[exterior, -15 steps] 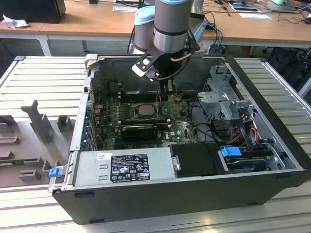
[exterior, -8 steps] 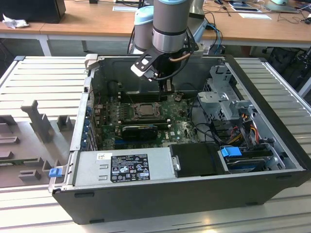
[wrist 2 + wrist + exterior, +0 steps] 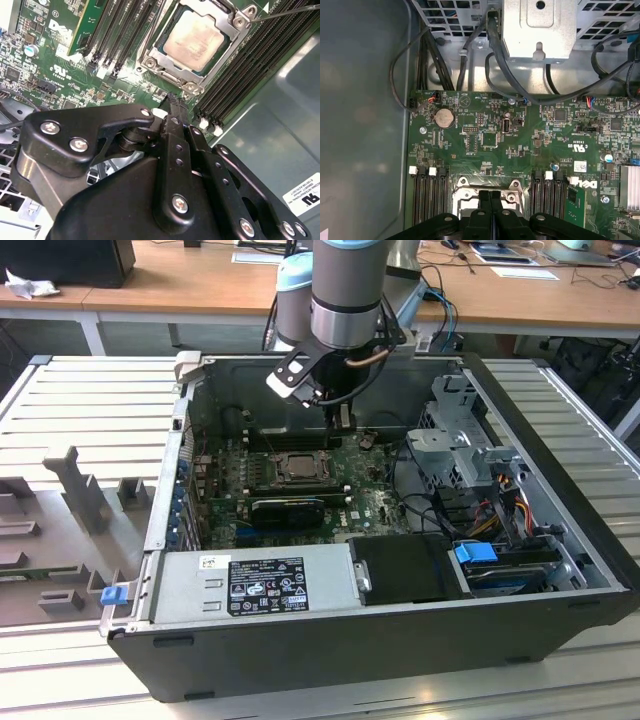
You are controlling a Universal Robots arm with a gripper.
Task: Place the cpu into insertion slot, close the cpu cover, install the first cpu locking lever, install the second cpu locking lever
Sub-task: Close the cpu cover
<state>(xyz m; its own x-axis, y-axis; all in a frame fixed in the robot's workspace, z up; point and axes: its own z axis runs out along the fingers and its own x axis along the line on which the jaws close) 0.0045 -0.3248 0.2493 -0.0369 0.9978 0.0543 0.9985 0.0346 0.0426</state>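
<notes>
Gripper (image 3: 173, 101): fingers were pressed together with nothing between them, tip close over the board at the edge of the socket (image 3: 297, 468); contact could not be told.
Cpu (image 3: 194, 40): lay flat in the socket, pale metal face up, just beyond the fingertips.
Cover (image 3: 231, 27): silver frame lay flat around the chip's face, judged closed.
Lever (image 3: 285, 12): thin wire rod ran out from a corner of the cover; whether it was latched could not be told.
Handling: chip judged light, stiff, smooth-faced and fragile underneath, best taken by two opposite edges. Cover judged thin stiff sheet, best pressed on its frame, never on the chip. Lever likely springy, best pushed near its free end.
Board (image 3: 485, 150): green, with long black memory slots (image 3: 240, 75) on both sides of the socket.
Case (image 3: 560, 440): open computer case lay on its side on the slatted bench (image 3: 90, 400).
</notes>
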